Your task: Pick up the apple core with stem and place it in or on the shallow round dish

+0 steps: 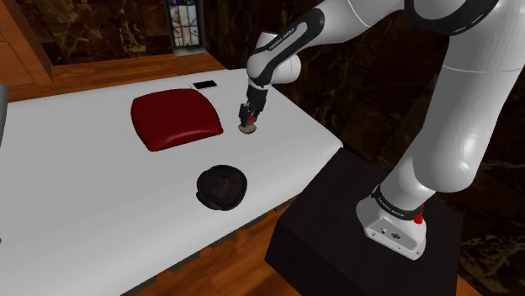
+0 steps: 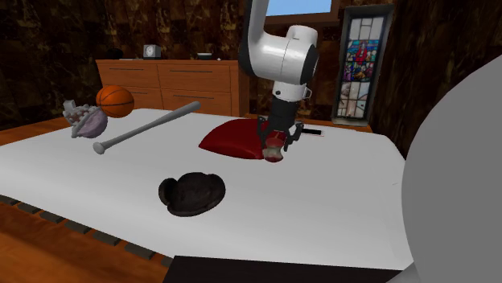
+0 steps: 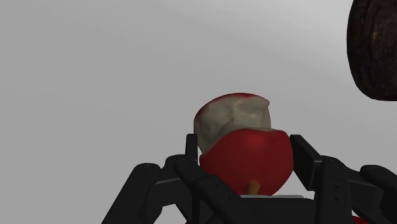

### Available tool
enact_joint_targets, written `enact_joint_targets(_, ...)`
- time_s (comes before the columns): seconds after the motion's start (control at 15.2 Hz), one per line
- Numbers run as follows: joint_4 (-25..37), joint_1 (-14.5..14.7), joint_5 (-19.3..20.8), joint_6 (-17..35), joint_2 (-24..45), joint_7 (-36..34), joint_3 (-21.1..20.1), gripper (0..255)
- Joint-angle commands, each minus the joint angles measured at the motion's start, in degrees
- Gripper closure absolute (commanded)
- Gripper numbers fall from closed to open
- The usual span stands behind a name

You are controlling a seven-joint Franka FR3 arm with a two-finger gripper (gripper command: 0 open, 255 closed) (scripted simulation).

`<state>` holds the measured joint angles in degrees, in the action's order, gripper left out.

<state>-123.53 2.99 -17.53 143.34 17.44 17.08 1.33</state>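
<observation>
Two black fingers (image 3: 310, 164) are clamped on the apple core (image 3: 245, 149), so your gripper (image 3: 243, 153) is definitely pinching it. The wrist view shows red skin and pale bitten flesh squeezed between them, with a stub of stem (image 3: 253, 188) poking out low down.

From the shoulder view the core is just a small blob under the gripper, just beside the dark red cushion (image 1: 177, 118) on that view's right. You can't really tell whether it touches the white mattress (image 1: 76, 210) or hangs barely above it.

The shallow round dish (image 1: 221, 187) sits nearer the stand, well apart from the core, and looks dark and rough. The wrist view cuts it off at the frame edge.

In the second exterior view, a big grey shape (image 2: 458, 177) blocks that view's right.
</observation>
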Motion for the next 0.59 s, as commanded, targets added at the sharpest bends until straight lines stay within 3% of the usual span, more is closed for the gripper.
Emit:
enact_joint_targets(0.0,0.2,0.1,0.5,-1.3,-1.1,-0.5,0.2,255)
enact_joint_targets(0.53,1.2,0.3,2.2,-6.5,-5.4,-2.4,0.8,255)
